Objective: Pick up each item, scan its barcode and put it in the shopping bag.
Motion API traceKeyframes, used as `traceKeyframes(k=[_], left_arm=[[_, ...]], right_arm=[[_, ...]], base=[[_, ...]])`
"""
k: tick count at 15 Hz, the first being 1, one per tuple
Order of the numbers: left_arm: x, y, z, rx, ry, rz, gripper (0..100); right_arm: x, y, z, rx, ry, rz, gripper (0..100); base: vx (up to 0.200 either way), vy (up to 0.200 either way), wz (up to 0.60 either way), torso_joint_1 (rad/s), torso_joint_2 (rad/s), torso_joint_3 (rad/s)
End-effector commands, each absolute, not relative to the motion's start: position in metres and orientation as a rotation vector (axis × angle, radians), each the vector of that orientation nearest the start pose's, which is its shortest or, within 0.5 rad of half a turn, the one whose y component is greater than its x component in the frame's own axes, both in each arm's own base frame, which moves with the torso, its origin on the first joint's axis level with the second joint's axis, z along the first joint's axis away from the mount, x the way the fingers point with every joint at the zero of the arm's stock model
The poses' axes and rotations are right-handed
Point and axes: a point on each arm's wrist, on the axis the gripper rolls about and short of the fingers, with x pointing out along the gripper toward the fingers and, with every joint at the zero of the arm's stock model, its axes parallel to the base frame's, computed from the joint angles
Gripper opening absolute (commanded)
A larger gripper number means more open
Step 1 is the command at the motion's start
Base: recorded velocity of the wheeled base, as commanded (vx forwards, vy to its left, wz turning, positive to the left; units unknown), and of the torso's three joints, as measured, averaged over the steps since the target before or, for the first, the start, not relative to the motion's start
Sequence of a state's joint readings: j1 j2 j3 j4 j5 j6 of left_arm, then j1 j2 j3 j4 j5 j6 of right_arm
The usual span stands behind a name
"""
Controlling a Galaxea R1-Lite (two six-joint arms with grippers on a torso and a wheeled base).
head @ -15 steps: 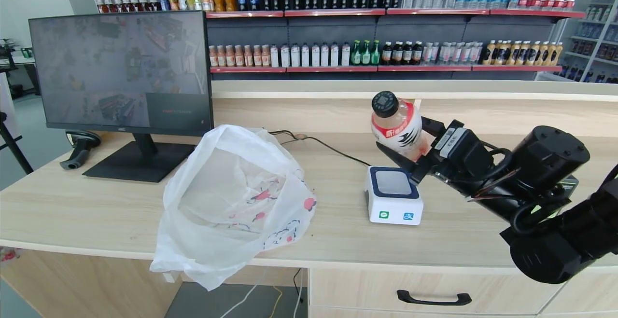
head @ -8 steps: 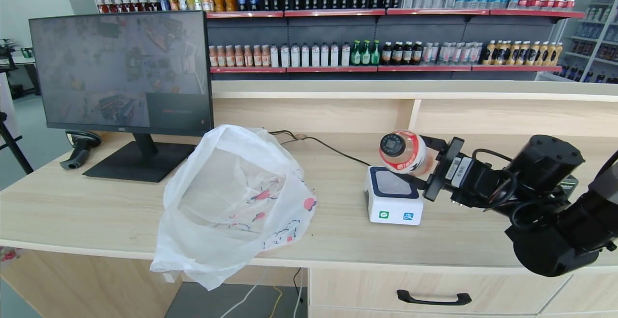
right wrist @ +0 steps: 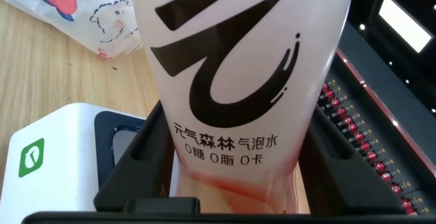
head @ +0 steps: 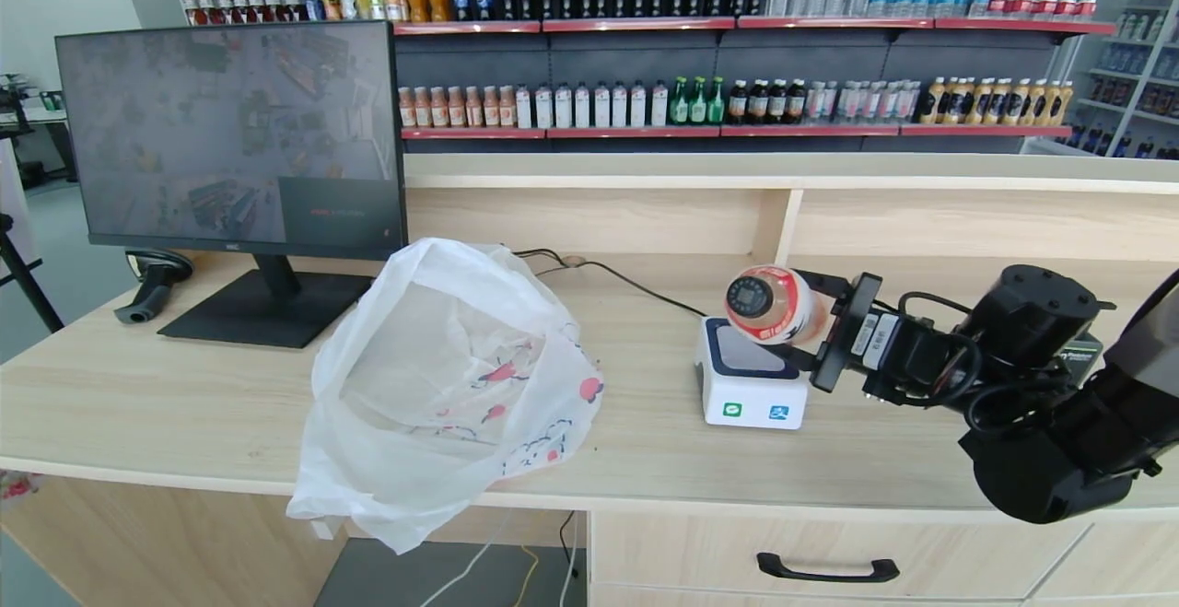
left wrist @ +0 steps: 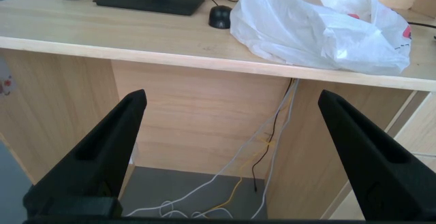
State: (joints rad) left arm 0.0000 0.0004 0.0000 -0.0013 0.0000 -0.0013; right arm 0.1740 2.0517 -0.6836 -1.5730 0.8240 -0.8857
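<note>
My right gripper (head: 803,323) is shut on a pink-and-white drink bottle (head: 772,304) with a black cap, held on its side just above the white barcode scanner (head: 749,373), cap pointing toward me. In the right wrist view the bottle (right wrist: 238,81) stands between the black fingers (right wrist: 139,156), with the scanner (right wrist: 65,163) below it. The white plastic shopping bag (head: 451,377) lies open on the counter left of the scanner. My left gripper (left wrist: 231,156) is open, held low in front of the counter's edge, with the bag (left wrist: 320,23) above it.
A monitor (head: 230,137) on a black stand sits at the counter's back left, beside a handheld scanner (head: 152,289). A cable (head: 608,275) runs behind the bag. A raised wooden ledge (head: 792,211) backs the counter. A mouse (left wrist: 219,17) lies near the bag. A drawer handle (head: 827,572) sits below.
The right gripper lowered the already tilted bottle above the scanner and tipped it a little further, cap toward me, then held it just over the scanner window.
</note>
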Motion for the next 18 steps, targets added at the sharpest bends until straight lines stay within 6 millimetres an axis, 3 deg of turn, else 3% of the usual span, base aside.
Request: traceKeyframes(k=[1, 12, 18], left_arm=[[-0.023, 0.000, 0.076, -0.002, -0.002, 0.000, 100], [-0.023, 0.000, 0.076, -0.002, -0.003, 0.000, 100], [-0.023, 0.000, 0.076, -0.002, -0.002, 0.000, 100]], right_arm=[[0.334, 0.076, 0.125, -0.869, -0.618, 0.850, 0], [0.323, 0.074, 0.125, -0.865, -0.599, 0.857, 0], [0.317, 0.079, 0.147, -0.769, -0.600, 0.829, 0]], base=[[0.000, 0.000, 0.00, 0.000, 0.00, 0.000], [0.000, 0.000, 0.00, 0.000, 0.00, 0.000], [0.000, 0.000, 0.00, 0.000, 0.00, 0.000]])
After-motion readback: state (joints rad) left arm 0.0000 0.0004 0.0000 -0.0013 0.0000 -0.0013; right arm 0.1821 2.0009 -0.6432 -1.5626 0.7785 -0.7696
